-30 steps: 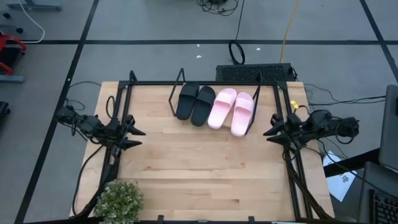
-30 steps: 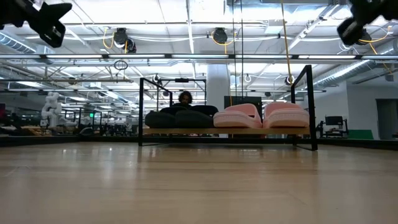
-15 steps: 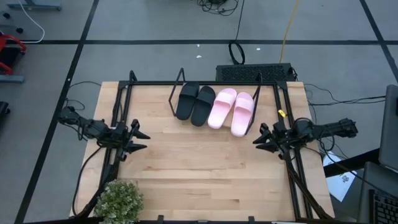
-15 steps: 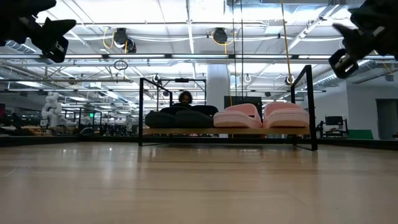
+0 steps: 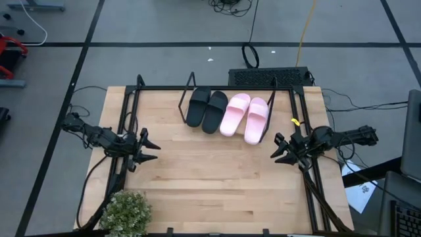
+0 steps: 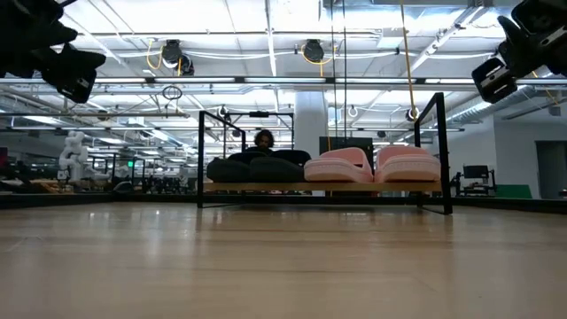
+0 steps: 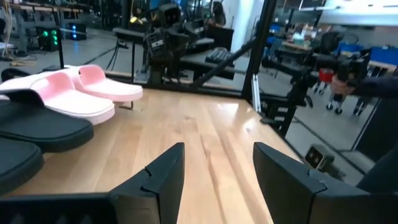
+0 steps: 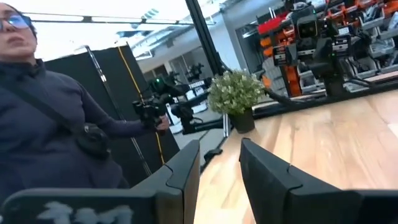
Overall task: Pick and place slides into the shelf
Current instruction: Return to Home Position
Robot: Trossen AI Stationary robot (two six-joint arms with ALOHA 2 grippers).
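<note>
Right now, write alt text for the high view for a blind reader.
A black pair and a pink pair of slides sit side by side on the shelf at the table's far edge. The left tool and right tool hover open and empty near the table's sides.

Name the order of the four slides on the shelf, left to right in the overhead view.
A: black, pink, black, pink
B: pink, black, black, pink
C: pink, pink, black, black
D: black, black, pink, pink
D: seen from above, the two black slides lie left of the two pink slides, all side by side on the shelf.
</note>
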